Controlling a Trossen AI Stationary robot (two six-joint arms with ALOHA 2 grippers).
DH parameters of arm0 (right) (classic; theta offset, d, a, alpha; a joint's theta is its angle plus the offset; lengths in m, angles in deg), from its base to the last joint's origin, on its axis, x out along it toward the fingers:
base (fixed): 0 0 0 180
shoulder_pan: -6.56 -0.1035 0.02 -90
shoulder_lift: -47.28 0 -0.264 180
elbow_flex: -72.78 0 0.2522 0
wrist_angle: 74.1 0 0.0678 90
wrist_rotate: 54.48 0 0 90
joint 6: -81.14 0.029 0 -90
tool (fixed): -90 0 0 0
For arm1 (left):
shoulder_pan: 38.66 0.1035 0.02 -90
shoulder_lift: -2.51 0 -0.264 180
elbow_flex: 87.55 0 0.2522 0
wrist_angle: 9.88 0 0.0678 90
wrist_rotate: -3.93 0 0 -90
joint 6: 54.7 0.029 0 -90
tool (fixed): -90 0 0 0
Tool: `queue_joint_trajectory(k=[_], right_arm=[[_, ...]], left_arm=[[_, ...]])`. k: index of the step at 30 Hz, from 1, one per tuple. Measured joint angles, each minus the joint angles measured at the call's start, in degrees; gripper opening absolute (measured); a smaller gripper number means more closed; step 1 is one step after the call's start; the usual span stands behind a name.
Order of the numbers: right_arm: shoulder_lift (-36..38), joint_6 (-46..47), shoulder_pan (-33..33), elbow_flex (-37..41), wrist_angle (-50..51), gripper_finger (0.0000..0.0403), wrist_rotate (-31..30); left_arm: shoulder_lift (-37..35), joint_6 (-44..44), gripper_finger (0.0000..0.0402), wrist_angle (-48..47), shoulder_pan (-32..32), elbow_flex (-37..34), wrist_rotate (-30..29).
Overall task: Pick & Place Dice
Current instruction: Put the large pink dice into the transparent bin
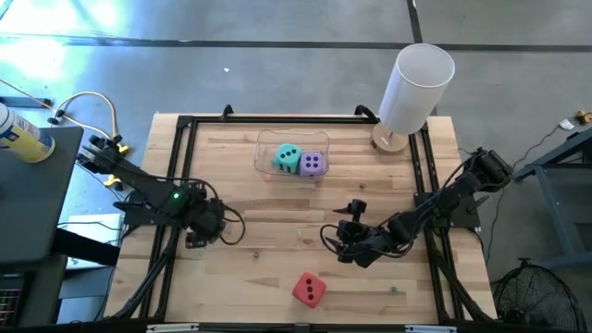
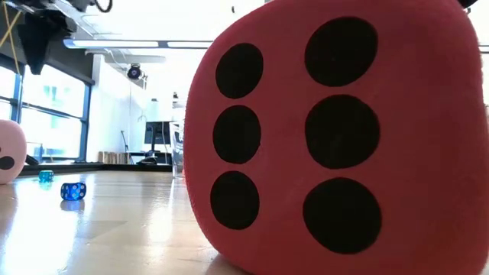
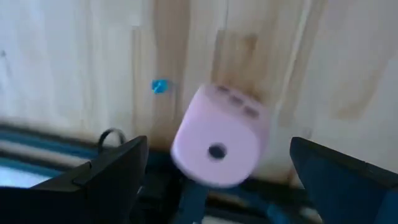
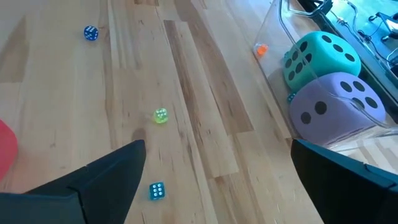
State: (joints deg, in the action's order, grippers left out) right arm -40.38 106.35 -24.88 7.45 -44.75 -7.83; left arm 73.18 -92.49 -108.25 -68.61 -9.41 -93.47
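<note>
A teal die (image 1: 287,158) and a purple die (image 1: 313,165) sit side by side in a clear container (image 1: 264,148) at the table's far middle. A red die (image 1: 309,289) rests on the wood near the front edge and fills the low view (image 2: 336,137). A pink die (image 3: 217,140) rests on the table by the left frame rail, and its edge shows in the low view (image 2: 9,149). My left gripper (image 1: 211,222) points down above the pink die, open, with a finger on either side and clear of it (image 3: 219,149). My right gripper (image 1: 338,239) hovers open over bare wood (image 4: 217,144).
A tall white cylinder (image 1: 416,92) stands on a wooden base at the far right corner. Tiny dice lie scattered on the wood: blue (image 4: 91,33), green (image 4: 160,116), blue (image 4: 157,191), orange (image 4: 261,48). A black frame (image 1: 185,125) borders the table.
</note>
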Motion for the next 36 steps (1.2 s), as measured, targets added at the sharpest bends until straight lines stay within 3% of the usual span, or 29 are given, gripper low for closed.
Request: queue_joint_trajectory(k=[4, 11, 20, 36], right_arm=[[0.0, 0.0, 0.0, 0.0, 0.0, 0.0394, 0.0], [0.0, 0.0, 0.0, 0.0, 0.0, 0.0394, 0.0], [0.0, 0.0, 0.0, 0.0, 0.0, 0.0394, 0.0], [0.0, 0.0, 0.2, 0.0, 0.0, 0.0394, 0.1]], left_arm=[[0.5, 6.4, 0.0381, -1.3, -3.6, 0.0, 1.7], [1.7, 6.9, 0.0381, -1.3, -7.1, -0.5, 1.3], [1.6, 9.3, 0.0381, -2.3, -7.3, -8.4, 0.6], [-0.1, 13.9, 0.0381, 3.8, -7.5, -12.6, -1.1]])
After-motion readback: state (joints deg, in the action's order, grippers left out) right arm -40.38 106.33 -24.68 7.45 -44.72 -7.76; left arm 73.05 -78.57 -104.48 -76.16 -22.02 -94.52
